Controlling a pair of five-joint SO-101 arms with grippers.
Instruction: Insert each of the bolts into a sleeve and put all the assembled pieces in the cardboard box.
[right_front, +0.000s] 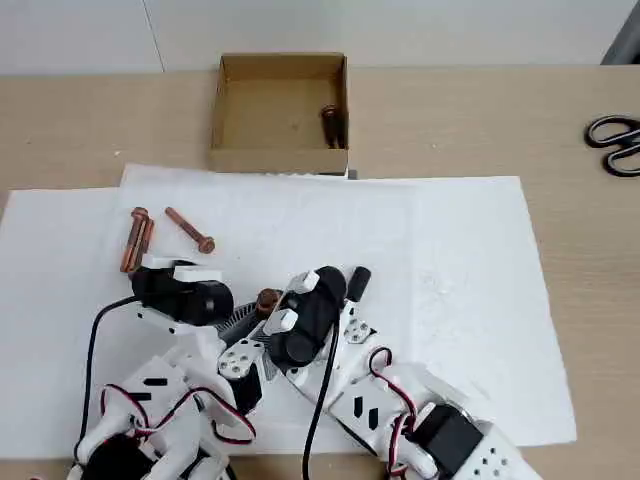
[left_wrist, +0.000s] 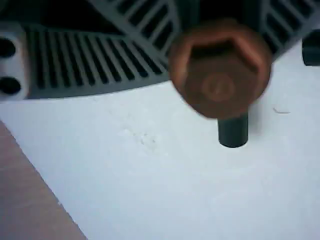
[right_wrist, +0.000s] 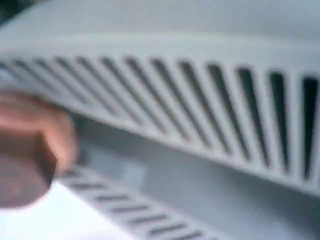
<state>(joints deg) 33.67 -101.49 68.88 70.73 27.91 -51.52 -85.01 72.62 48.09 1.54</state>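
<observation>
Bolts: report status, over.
Left gripper and right gripper meet at one bolt, grip unclear. Three loose bolts on paper. One piece in cardboard box. Black sleeve close by.

Wooden table (right_front: 100, 120); paper (right_front: 450, 260), cardboard box (right_front: 280, 160), scissors (right_front: 615, 145)

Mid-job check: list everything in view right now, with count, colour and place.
cardboard box: one, brown, open, far side of the table
assembled piece: one, dark copper, inside the box by its right-hand wall
loose bolts: apparently three, copper, left part of the paper; two side by side, one angled next to them
bolt: one, copper, hex head, between the two arms
dark cylinder: one, likely a sleeve, on the paper beyond that bolt
paper: at least two white sheets on the table
scissors: one pair, black, right edge
table: one, tan wood
arms: two, white and black, near edge; the second alongside
</observation>
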